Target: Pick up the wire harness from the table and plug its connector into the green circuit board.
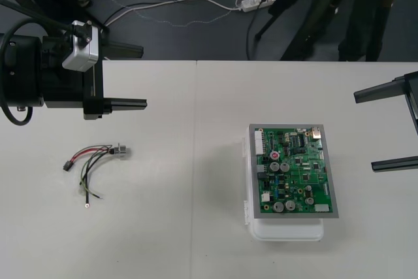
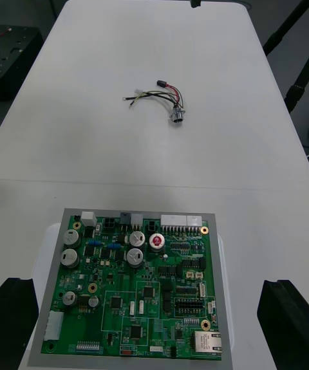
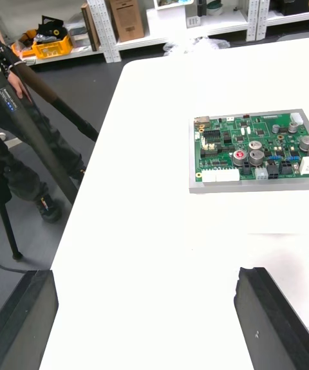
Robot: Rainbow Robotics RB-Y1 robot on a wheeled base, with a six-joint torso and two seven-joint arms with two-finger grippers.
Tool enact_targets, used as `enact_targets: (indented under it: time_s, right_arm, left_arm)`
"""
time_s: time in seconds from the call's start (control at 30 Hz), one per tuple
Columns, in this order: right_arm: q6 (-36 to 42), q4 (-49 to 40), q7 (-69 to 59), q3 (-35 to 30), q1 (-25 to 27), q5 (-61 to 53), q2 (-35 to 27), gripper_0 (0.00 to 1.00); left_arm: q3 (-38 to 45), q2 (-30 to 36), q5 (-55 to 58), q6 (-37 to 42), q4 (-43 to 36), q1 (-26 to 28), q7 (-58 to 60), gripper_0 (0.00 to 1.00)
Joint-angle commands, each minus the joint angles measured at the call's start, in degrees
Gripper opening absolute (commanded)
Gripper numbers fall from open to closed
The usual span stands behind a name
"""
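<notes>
Red, black and green wires of the harness (image 1: 95,164) are lying loose on the worktop (image 1: 189,240), on the robot's left side. The black plug (image 1: 67,166) is at one end and the metal socket (image 1: 121,151) at the other, and neither is touching anything else. The board (image 1: 295,171) is sitting on its white base (image 1: 287,230) on the right half, well apart from the harness, and no wire is reaching it. The left tool (image 1: 134,76) is hovering near the harness, on its far-edge side, with its two fingers (image 3: 29,318) spread wide and gripping nothing. The right tool (image 1: 392,129) is waiting at the right edge beside the board, likewise spread and empty. Seen from its wrist, the board is lying close in front of it and the harness farther off across the worktop. Judging by this, the task is sitting at its very start: the harness is not picked up and nothing is plugged in. What is remaining looks like the whole job. The left tool, being the nearer one, would be coming down onto the wires near the plug, lifting them, carrying them across to the board and seating the plug in a header there.
</notes>
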Motion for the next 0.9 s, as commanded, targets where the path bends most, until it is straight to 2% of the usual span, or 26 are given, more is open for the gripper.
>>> enact_targets:
  time_s: [0.03, 0.9]
  right_arm:
    - [-0.3, -0.1, 1.8, -1.8, 0.7, 0.3, -2.3, 1.00]
    - [-0.3, -0.1, 1.8, -1.8, 0.7, 0.3, -2.3, 1.00]
  left_arm:
    - [-0.7, 1.9, -0.2, 0.0, -1.5, -1.7, -2.7, 0.81]
    - [-0.7, 1.9, -0.2, 0.0, -1.5, -1.7, -2.7, 0.81]
